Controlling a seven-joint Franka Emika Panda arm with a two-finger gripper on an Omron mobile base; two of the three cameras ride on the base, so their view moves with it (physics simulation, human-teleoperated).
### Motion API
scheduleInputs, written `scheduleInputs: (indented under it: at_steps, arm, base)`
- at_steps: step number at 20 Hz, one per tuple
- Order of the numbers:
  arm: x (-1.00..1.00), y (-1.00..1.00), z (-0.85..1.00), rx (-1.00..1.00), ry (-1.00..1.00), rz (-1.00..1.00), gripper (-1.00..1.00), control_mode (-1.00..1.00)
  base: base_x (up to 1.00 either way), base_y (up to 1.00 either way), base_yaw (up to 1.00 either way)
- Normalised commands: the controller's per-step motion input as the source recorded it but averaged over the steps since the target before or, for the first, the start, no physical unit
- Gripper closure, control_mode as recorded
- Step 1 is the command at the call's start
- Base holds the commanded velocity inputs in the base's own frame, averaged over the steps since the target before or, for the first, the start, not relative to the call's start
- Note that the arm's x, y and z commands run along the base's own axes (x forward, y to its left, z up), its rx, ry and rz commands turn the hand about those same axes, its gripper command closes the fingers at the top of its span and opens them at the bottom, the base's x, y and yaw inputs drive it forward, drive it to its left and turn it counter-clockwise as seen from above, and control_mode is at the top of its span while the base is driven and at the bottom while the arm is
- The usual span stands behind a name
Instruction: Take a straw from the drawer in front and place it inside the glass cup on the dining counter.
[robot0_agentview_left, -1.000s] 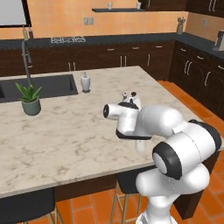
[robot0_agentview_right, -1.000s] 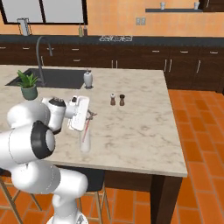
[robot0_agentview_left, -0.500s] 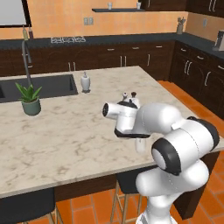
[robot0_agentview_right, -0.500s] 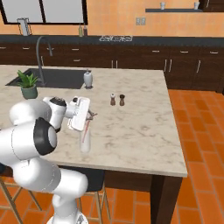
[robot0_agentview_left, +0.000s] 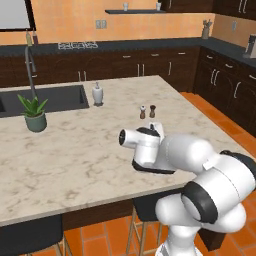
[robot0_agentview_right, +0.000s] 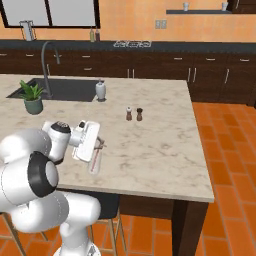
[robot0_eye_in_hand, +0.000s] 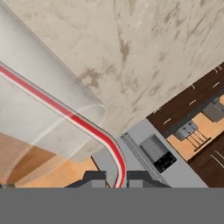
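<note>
Looking along the hand view, I have the straw (robot0_eye_in_hand: 89, 127) running as a red-and-white line from the upper left down to the gripper (robot0_eye_in_hand: 117, 178), where its bent end curves in between the two dark fingertips (robot0_eye_in_hand: 95, 176); the jaws stand nearly together with the straw's end between them, so I read it as a pinch on the straw, though the contact itself sits right at the bottom edge of the picture; most of the straw's length lies inside the glass cup (robot0_eye_in_hand: 39, 109), whose clear wall fills the left half of that view; behind it is the pale veined top of the dining counter (robot0_eye_in_hand: 144, 48).

From the right base view the gripper (robot0_agentview_right: 99, 144) hangs over the near part of the dining counter (robot0_agentview_right: 160, 145), with the glass cup (robot0_agentview_right: 94, 162) standing directly below it, close to the near edge; the straw is thin there, but I can make it out as a red line; a pair of small shakers (robot0_agentview_right: 134, 114) stands farther back on the counter, a white soap bottle (robot0_agentview_right: 100, 90) by the sink (robot0_agentview_right: 65, 89), and a potted plant (robot0_agentview_right: 33, 97) at the far left.

From the left base view the white hand blocks the cup.
</note>
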Motion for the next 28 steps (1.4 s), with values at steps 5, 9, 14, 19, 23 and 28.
scheduleInputs:
  at_steps: [5, 9, 14, 19, 23, 28]
  arm:
    - [-0.03, 0.00, -0.23, 0.00, 0.01, 0.00, -1.00, -1.00]
    - [-0.30, 0.00, -0.16, 0.00, 0.00, 0.00, -1.00, -1.00]
    - [-0.33, 0.14, -0.02, 0.00, 0.00, 0.00, -1.00, -1.00]
    - [-0.02, 0.12, 0.00, 0.00, 0.00, 0.00, -1.00, -1.00]
    - [0.00, 0.05, 0.00, 0.00, 0.00, 0.00, -1.00, -1.00]
    - [0.06, 0.25, 0.00, 0.00, 0.01, 0.00, -1.00, -1.00]
  base:
    - [0.00, 0.00, 0.00]
    - [0.00, 0.00, 0.00]
    - [0.00, 0.00, 0.00]
    - [0.00, 0.00, 0.00]
    - [0.00, 0.00, 0.00]
    - [0.00, 0.00, 0.00]
